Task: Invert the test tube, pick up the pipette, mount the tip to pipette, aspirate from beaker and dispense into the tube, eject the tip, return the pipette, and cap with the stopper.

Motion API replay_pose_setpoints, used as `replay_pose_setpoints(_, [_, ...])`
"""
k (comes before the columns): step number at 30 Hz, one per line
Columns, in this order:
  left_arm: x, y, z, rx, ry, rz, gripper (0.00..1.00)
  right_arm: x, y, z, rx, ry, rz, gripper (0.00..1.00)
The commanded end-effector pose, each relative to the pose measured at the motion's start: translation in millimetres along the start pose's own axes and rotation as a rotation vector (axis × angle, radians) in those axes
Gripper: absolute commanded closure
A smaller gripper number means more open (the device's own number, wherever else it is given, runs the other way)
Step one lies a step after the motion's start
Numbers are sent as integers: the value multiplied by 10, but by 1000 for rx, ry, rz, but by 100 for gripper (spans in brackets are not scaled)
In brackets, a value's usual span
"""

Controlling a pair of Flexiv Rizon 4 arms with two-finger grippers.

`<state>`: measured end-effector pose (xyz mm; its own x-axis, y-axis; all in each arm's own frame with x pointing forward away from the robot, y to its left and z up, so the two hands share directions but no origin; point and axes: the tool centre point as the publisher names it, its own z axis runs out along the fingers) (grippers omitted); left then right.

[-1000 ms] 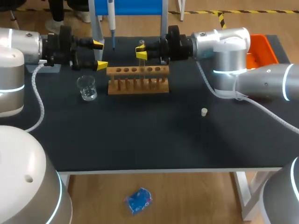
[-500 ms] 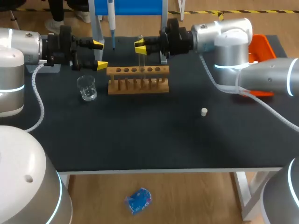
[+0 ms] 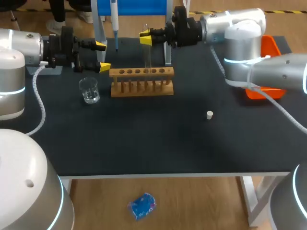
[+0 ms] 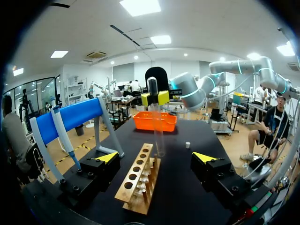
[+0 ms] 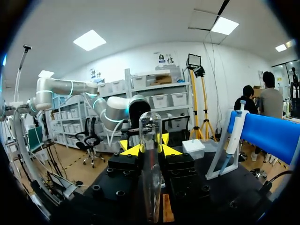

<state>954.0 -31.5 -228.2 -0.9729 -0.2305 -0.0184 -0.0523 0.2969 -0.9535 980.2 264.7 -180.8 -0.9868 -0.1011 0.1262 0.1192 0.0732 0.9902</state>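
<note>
Upper middle of frame, my right hand (image 3: 146, 37) grips the test tube (image 3: 147, 55) above the rack (image 3: 141, 82); my left hand (image 3: 101, 56) gapes wide, upper left.

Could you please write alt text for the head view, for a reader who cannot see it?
The right gripper holds a clear test tube upright over the wooden rack on a black table. The left gripper hangs open near a glass beaker; a white stopper lies alone to the right.

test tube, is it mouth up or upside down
Upside down: the test tube stands vertical in the right end effector, its rounded closed end on top above the yellow tips.
</note>
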Motion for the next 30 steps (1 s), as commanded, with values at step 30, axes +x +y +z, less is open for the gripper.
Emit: replay_pose_setpoints(30, [7,-1,-6,-1,-1,1,0,-104,146,-138,-96,-34,1091,100])
